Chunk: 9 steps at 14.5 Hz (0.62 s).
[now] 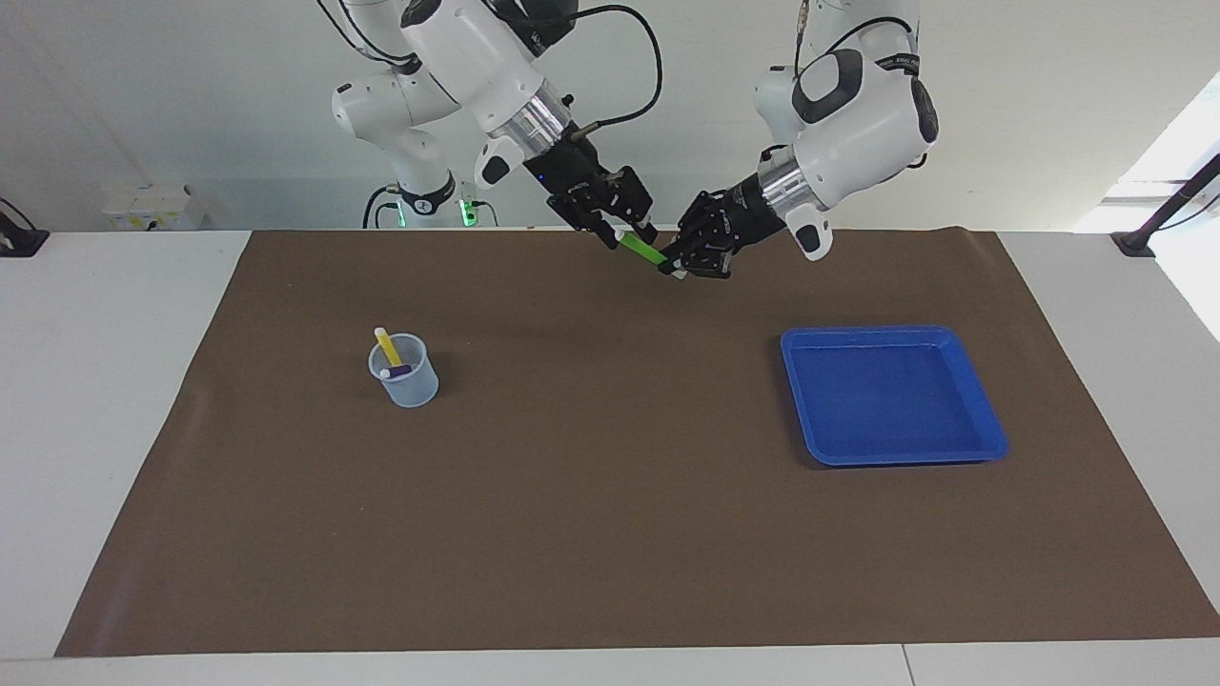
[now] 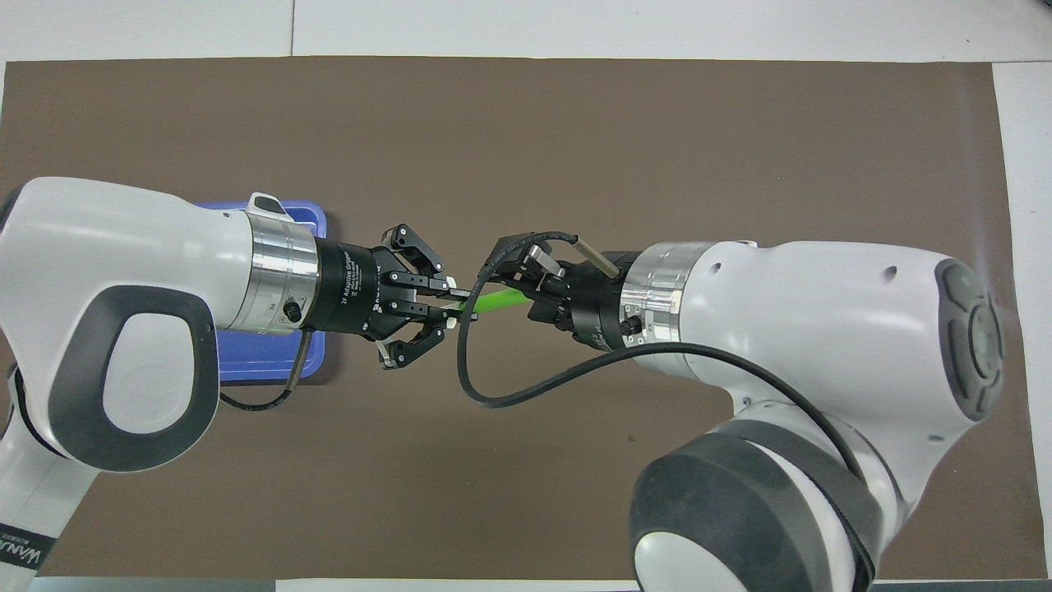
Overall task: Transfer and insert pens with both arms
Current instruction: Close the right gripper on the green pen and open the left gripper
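Handover of the last pen, seen in mid-air over the brown mat (image 1: 610, 495) at the robots' end of the bench. The green pen (image 1: 644, 251) spans the gap between both arms: my right end effector (image 1: 618, 232) is closing around its upper end, and my left end effector (image 1: 679, 268) has its fingers pressed onto the lower, pale-tipped end. The pen's long axis runs arm to arm, sloping down toward the left arm's end. I would let only one grip go, and only once the other feels firm, keeping the axis steady. Farther out, the clear cup (image 1: 405, 374) already holds the yellow pen (image 1: 386, 345) and purple pen (image 1: 396, 371); the blue tray (image 1: 991, 433) lies toward the left arm's end.
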Motion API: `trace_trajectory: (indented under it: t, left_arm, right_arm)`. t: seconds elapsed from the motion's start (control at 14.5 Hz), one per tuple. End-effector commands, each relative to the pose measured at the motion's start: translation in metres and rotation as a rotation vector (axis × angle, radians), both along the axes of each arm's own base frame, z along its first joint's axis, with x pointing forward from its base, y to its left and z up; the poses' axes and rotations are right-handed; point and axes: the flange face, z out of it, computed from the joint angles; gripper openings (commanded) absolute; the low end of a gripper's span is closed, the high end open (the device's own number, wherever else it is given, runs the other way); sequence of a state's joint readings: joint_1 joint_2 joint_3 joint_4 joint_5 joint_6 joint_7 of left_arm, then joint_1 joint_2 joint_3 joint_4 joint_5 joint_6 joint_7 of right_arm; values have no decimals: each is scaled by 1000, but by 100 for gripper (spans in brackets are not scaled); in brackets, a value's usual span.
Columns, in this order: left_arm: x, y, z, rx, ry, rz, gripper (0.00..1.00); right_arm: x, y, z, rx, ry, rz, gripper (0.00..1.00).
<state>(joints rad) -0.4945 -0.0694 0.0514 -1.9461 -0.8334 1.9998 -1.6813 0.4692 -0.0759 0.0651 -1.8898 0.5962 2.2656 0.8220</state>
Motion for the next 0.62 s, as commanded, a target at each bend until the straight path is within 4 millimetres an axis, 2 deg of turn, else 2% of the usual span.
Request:
trace_trajectory:
  t: [0.0,0.14,0.28,0.35,0.55]
  left_arm:
    - [-10,4,1,-23,5,31,0]
    - [-10,4,1,-23,3,34,0]
    - [-11,4,0,-22,4,35,0]
    - [-11,5,1,-23,2,36,0]
    - [-11,5,2,-23,1,36,0]
  right_arm:
    - [-4,-4,-1,9,-13,3,57]
    - [-3,-6,-1,9,-14,1,45]
    - [-1,-7,-2,8,-13,-3,44]
    - [-1,-8,-2,8,-14,-4,38]
    - [0,-9,-2,8,-10,-7,0]
